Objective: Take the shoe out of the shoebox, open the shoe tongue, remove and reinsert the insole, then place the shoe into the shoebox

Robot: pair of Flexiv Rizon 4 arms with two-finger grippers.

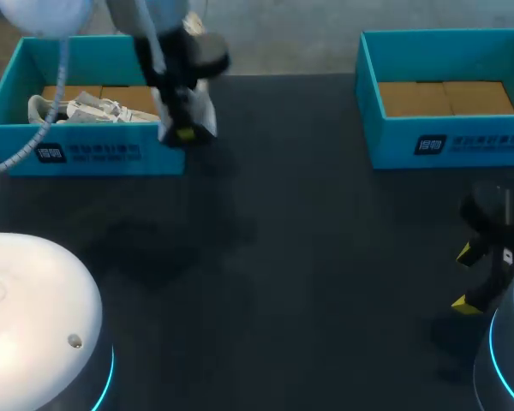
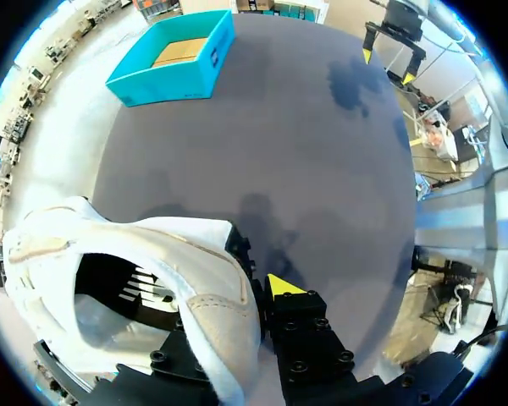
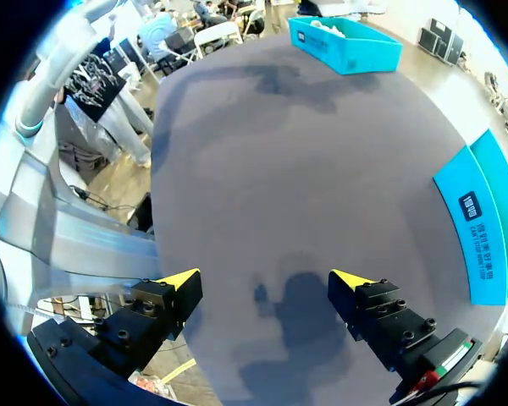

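My left gripper (image 1: 186,133) hangs over the front right corner of the left teal shoebox (image 1: 86,154), shut on a white shoe (image 1: 202,111). In the left wrist view the shoe (image 2: 135,271) fills the space beside the gripper (image 2: 247,296). Its collar is pinched between the fingers, and only one yellow tip (image 2: 279,286) shows. Another white shoe (image 1: 90,109) lies inside that box. My right gripper (image 1: 464,278) stands open and empty well above the table at the right, its tips wide apart in the right wrist view (image 3: 267,279).
A second teal shoebox (image 1: 445,141) with a bare cardboard floor stands at the back right, also in the left wrist view as the far box (image 2: 173,59) and beside my right gripper (image 3: 483,220). The dark tabletop (image 1: 308,257) lies between the boxes.
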